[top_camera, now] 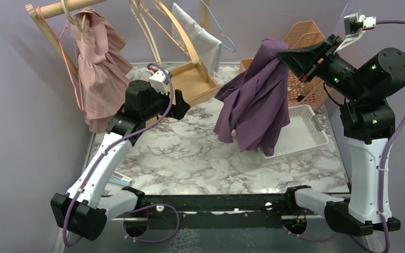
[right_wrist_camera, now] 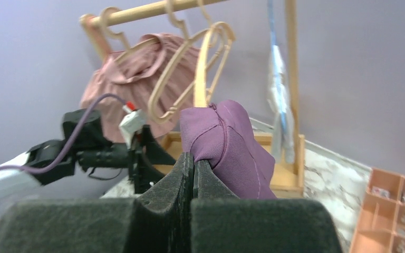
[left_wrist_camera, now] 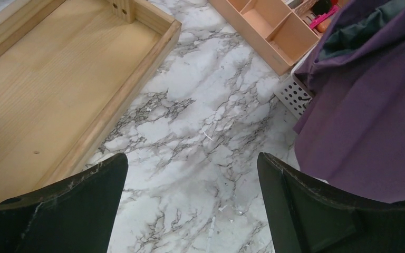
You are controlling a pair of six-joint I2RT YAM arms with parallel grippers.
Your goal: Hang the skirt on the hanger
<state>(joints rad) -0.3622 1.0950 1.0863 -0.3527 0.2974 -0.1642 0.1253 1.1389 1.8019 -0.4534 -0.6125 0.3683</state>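
My right gripper (top_camera: pixel 287 54) is shut on the top of a purple skirt (top_camera: pixel 256 97) and holds it up so it hangs over the table. In the right wrist view the skirt (right_wrist_camera: pixel 227 145) bulges out from my closed gripper (right_wrist_camera: pixel 193 158). Empty wooden hangers (top_camera: pixel 161 23) hang on the rail at the back; they also show in the right wrist view (right_wrist_camera: pixel 200 63). My left gripper (top_camera: pixel 182 105) is open and empty, above the marble table left of the skirt. In the left wrist view the gripper (left_wrist_camera: pixel 192 163) is over bare marble with the skirt (left_wrist_camera: pixel 369 105) at right.
A pink dress (top_camera: pixel 97 74) hangs on a hanger at the left of the rail. A grey cloth (top_camera: pixel 203 37) hangs at the back. The rack's wooden base tray (top_camera: pixel 195 81), a white basket (top_camera: pixel 303 129) and an orange basket (top_camera: pixel 306 37) stand on the table.
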